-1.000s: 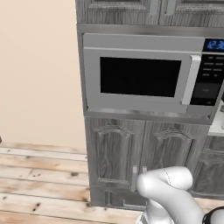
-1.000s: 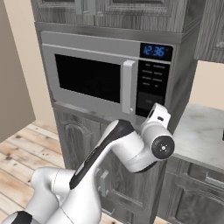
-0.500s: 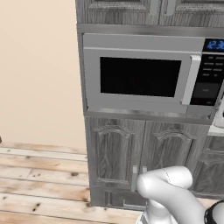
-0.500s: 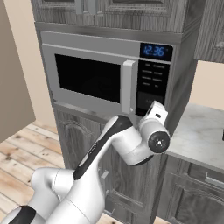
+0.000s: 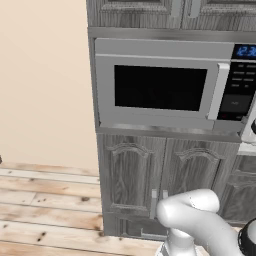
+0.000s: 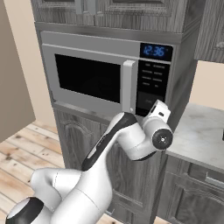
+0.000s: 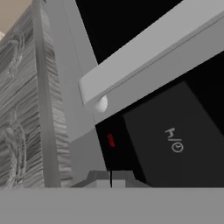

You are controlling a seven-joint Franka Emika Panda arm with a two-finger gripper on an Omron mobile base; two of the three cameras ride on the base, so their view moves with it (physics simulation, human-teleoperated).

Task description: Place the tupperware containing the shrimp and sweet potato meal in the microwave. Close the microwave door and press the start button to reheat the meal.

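The gripper (image 7: pixel 111 178) is clenched on nothing, its tips pressed together just before the lower corner of the microwave (image 6: pixel 109 74) control panel. The microwave door (image 5: pixel 159 86) is shut, its dark window hiding the interior. The door's bar handle (image 7: pixel 153 57) crosses above the hand, cut off by the frame.

The silver-grey microwave (image 5: pixel 170 85) sits built into grey cabinetry, blue display lit. Its microwave door (image 6: pixel 87 78) is closed, dark window blank, bar handle upright beside the black panel.
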